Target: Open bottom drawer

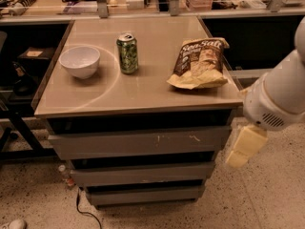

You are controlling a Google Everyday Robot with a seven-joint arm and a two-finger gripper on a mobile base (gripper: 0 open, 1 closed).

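- Gripper [240,149], pale yellow, hangs from the white arm [276,99] just off the cabinet's right side, level with the top drawer [143,143] and the middle drawer [143,173]; it is fully open.
- It touches nothing and holds nothing.
- Bottom drawer [145,194] sits lowest in the cabinet, near the floor, its plain grey front appearing closed, well apart from the gripper.
- On the cabinet top [143,92] stand a white bowl [79,61] at left, a green can [127,53] mid-table, and a chip bag [199,63] lying at right.
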